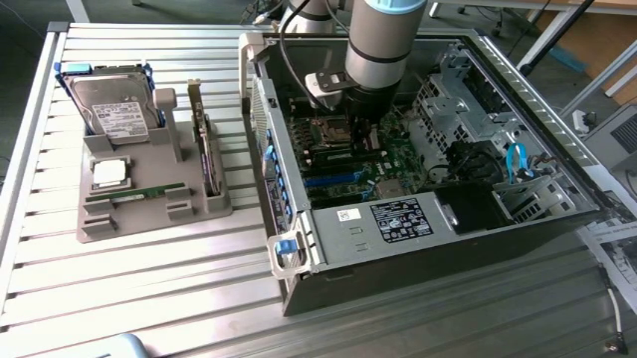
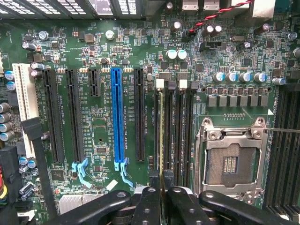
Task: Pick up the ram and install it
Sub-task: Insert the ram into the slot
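The end effector (image 2: 162, 199) is closed on the ram (image 2: 162, 140), which shows edge-on in the wrist view as a thin strip pinched between the two black fingers (image 2: 149, 204). The stick runs in line with the memory slot nearest the expansion slots, just beside the other memory slots (image 2: 180, 131) and the empty CPU socket (image 2: 231, 161). I cannot tell whether it is seated or just above the slot. A blue expansion slot (image 2: 118, 117) lies further off on the motherboard (image 2: 101, 131).

In the exterior view the arm (image 1: 383, 37) reaches down into the open computer case (image 1: 329, 246) on the slatted metal counter (image 1: 149, 283). At the exterior view's left, a gray holder (image 1: 119, 224) carries a hard drive (image 1: 115, 108), a processor chip (image 1: 110, 173), a green stick (image 1: 134, 195) and an upright card (image 1: 204, 160).
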{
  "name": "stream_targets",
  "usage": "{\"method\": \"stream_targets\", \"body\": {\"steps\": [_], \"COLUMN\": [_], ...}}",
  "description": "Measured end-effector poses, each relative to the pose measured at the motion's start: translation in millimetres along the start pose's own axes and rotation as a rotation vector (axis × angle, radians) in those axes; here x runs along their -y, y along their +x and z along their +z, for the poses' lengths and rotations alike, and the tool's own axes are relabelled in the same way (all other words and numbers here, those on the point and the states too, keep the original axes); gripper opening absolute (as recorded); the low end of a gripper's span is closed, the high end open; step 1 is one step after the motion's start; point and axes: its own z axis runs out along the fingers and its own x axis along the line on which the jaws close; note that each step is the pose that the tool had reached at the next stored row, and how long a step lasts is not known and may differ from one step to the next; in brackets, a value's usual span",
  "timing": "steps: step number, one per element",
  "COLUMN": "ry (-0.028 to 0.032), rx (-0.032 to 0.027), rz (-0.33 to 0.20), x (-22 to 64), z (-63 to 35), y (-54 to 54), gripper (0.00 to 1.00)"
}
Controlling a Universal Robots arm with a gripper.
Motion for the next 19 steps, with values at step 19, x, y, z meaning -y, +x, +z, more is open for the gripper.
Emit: {"method": "stream_targets", "body": {"steps": [19], "ry": [0.0001], "rx": [0.0003], "rz": [0.0], "x": [-0.5], "z": [3.8], "y": [0.1], "gripper": [0.13]}}
